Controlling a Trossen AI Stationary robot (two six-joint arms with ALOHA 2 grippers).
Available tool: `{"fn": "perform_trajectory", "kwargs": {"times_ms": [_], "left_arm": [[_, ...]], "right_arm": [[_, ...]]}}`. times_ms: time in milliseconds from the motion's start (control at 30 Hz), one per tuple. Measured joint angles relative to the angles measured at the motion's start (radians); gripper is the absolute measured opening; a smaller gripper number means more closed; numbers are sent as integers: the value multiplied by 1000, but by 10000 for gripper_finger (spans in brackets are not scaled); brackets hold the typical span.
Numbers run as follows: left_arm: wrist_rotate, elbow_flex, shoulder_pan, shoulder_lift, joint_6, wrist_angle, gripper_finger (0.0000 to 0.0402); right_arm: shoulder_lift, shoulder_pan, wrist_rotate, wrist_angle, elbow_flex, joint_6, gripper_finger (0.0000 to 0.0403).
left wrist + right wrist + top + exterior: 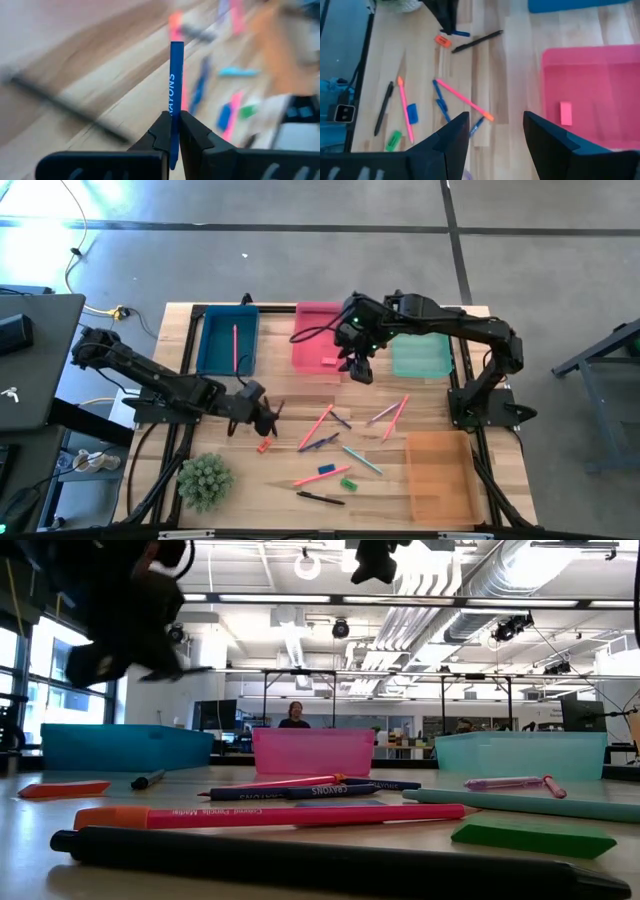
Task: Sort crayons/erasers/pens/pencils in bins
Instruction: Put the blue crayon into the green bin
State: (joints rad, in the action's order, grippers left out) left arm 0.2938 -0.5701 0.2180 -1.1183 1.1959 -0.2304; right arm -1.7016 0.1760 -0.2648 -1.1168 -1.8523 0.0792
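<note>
Erasers: we see a short pink block [329, 361] inside the translucent pink bin [318, 326], orange [264, 446], blue [326, 470] & green [348, 483] chunks loose on the wood table [230, 480]. Left gripper [268, 416] pinches a thin blue crayon [175, 95]. Right gripper [362, 370] hangs w/ fingers apart, empty, by the pink bin.

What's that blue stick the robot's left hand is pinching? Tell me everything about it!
It is a blue crayon, a thin straight stick in a paper wrapper with pale lettering running along it. The left tool is shut on its lower part, one dark finger pressed on each side, so most of it sticks out past the tips. It is lifted off the wooden table, near the orange eraser, and touches nothing but the fingers.
</note>
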Motion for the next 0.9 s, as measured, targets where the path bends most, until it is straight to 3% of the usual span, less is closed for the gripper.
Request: {"fn": "perform_trajectory", "kwargs": {"times_ms": [367,900], "left_arm": [[23,0,-85,19,-395,442,5],[-104,-1,-186,19,-741,720,5]], "right_arm": [[0,-78,-1,99,0,-27,178],[0,-111,53,342,0,-196,178]]}}
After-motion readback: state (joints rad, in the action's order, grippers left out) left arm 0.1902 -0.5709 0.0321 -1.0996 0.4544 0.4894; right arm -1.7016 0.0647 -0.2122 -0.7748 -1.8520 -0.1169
